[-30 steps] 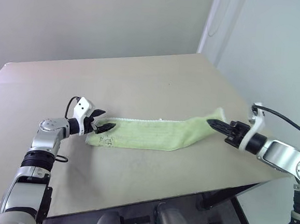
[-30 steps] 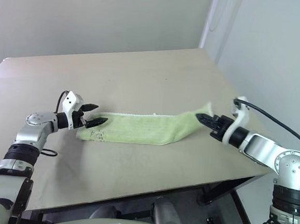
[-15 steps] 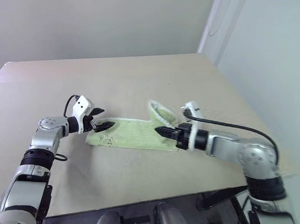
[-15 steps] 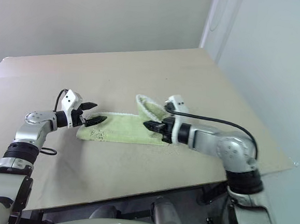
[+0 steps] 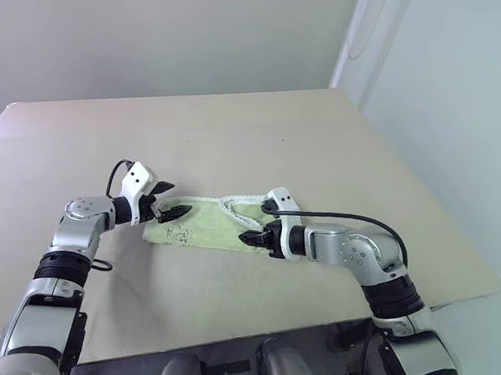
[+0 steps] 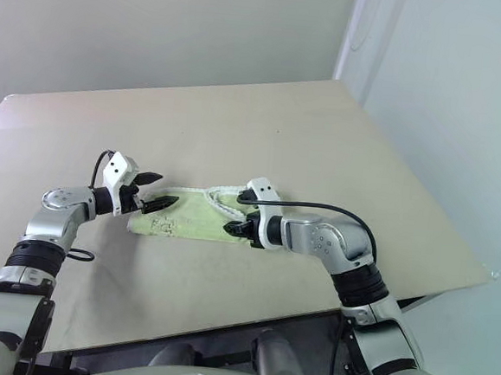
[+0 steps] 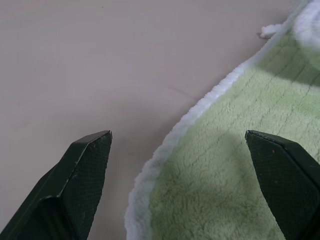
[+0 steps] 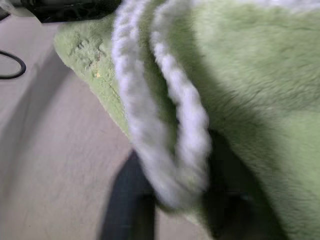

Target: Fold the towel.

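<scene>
The left gripper [image 5: 164, 200] stands wide open at the left end of the towel [image 5: 204, 225], one finger over the cloth, one over the bare table [image 5: 237, 143]. A small dark mark [image 5: 176, 234] near that end is too small to read. The right gripper [image 5: 253, 236] meets the towel's folded-over right edge; its grip cannot be told.

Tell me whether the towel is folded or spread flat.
Only partly folded: the towel lies short on the table, its right end doubled back over the left part, two white edges stacked by the right claw.
</scene>
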